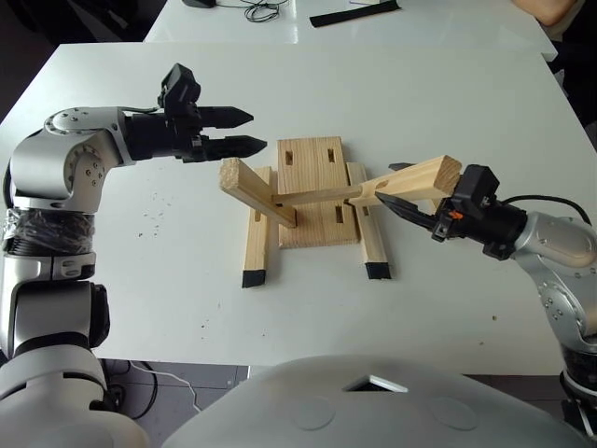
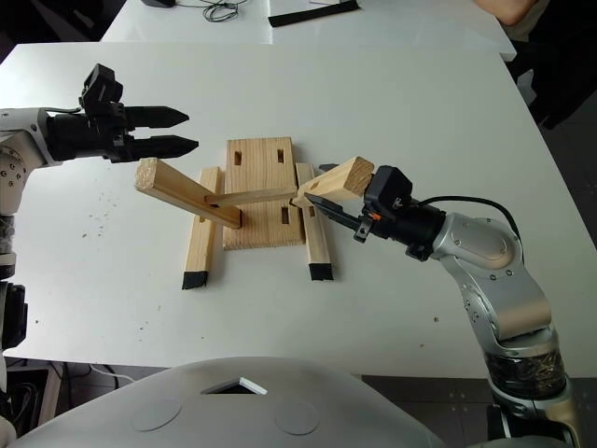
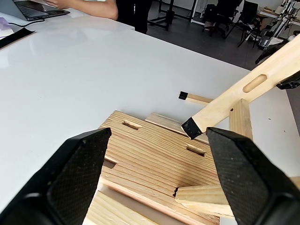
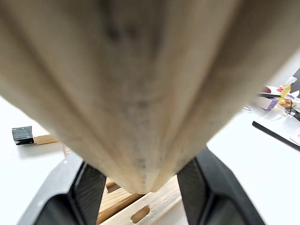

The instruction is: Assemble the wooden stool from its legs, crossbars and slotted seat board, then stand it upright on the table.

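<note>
The slotted seat board lies flat at mid-table, with one black-tipped leg flat at its left side and another at its right. Above the board slants a joined frame: a left leg, a thin crossbar and a right leg. My right gripper is shut on that right leg, whose wood sits between the fingers. My left gripper hovers open just beyond the frame's left end, left of the board, holding nothing.
A second white table behind carries a black strap and cables. Small dark specks dot the table on the left. Bare tabletop stretches in front of the parts to the near edge.
</note>
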Robot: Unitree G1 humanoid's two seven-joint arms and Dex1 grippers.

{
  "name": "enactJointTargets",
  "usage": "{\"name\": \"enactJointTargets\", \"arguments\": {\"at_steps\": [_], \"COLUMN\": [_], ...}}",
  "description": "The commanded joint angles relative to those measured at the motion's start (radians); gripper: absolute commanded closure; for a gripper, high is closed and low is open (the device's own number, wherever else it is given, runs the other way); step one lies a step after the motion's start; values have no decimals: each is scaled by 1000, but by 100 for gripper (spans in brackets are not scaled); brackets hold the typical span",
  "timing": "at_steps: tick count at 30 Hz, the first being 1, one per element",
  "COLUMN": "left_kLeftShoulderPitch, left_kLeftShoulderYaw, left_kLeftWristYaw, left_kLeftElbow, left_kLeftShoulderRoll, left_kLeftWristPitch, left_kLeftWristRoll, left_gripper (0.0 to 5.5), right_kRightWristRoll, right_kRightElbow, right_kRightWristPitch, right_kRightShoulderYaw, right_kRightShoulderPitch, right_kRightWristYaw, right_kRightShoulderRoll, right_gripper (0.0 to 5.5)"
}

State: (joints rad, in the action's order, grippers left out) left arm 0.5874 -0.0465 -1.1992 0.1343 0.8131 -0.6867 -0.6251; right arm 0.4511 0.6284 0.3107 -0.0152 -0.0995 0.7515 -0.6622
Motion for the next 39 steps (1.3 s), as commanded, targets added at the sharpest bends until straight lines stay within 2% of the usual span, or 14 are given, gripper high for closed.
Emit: {"name": "enactJointTargets", "arguments": {"at_steps": [1, 13, 28, 39], "left_kLeftShoulderPitch": [51, 85, 5, -109], "left_kLeftShoulderYaw": [-22, -35, 22, 87], "left_kLeftWristYaw": [-33, -81, -39, 30], "left_kLeftElbow": [35, 70, -23, -144], "left_kLeftShoulderRoll": [-10, -34, -40, -49], "left_kLeftWristPitch": [-8, -21, -75, -119], "left_kLeftWristRoll": [37, 79, 50, 8], "left_gripper": [174, 174, 174, 174], "right_kRightWristRoll": [-21, -32, 12, 195], "right_kRightElbow": [15, 45, 60, 73], "right_kRightWristPitch": [-24, -15, 8, 114], "right_kRightShoulderYaw": [13, 49, 45, -34], "right_kRightShoulderPitch": [-26, -83, -182, -168], "right_kRightWristYaw": [-12, -7, 104, 157], "right_kRightShoulderRoll": [19, 30, -102, -208], "right_gripper": [350, 350, 350, 350]}}
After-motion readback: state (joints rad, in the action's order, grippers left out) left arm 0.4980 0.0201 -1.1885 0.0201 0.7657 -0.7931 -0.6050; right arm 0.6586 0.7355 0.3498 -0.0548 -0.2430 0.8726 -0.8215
